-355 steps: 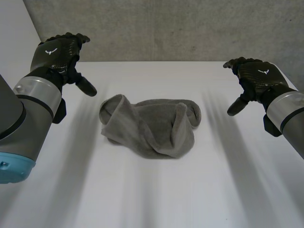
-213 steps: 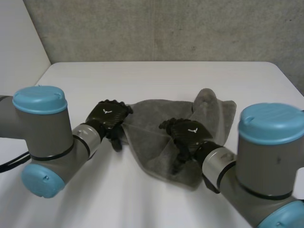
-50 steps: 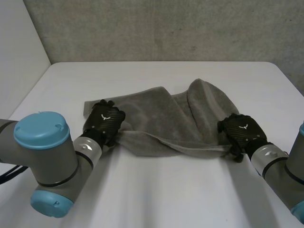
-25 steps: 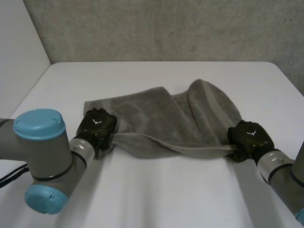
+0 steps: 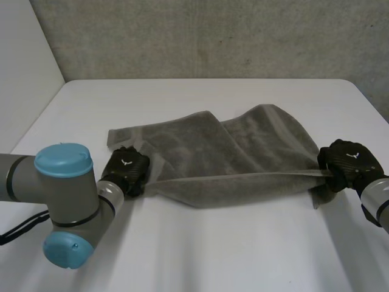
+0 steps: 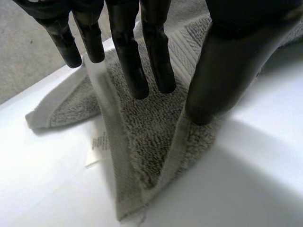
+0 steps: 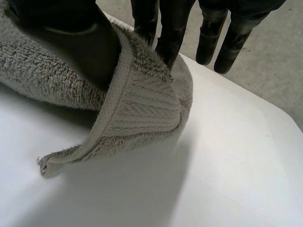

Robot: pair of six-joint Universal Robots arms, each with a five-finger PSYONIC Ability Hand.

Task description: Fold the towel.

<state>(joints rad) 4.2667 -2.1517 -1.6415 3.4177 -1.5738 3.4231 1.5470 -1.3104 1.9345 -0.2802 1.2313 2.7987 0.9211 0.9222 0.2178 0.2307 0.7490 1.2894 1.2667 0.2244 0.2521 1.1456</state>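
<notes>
I found the grey towel point(image 5: 231, 158) lying across the middle of the white worktop point(image 5: 213, 255), drawn out from left to right between the two arms. The left robot hand point(image 5: 126, 170) was at the towel's near-left end. In its wrist view the thumb point(image 6: 227, 66) pressed the hem against straight fingers, so it was pinching the cloth. A small care label point(image 6: 99, 143) lay just beside that corner. The right robot hand point(image 5: 349, 161) was at the towel's right end, also gripping: thumb point(image 7: 71, 42) on one face of the hem, fingers on the other, with the corner hanging loose below them.

The near edge ran as a taut line between the two grips, with slack cloth sagging under it. The far part was rumpled, with a diagonal ridge near the middle. The far-left corner rested flat on the worktop.

My judgement was that the step in hand was spreading the towel, and that no fold had been made. To do it well, I would keep both pinches firm and draw the hands apart evenly and at equal height. Uneven pull would skew the edge, and too much could slip the hem from the right grip, which sat close to the corner. The rumpled far part should be laid smooth before any fold.
</notes>
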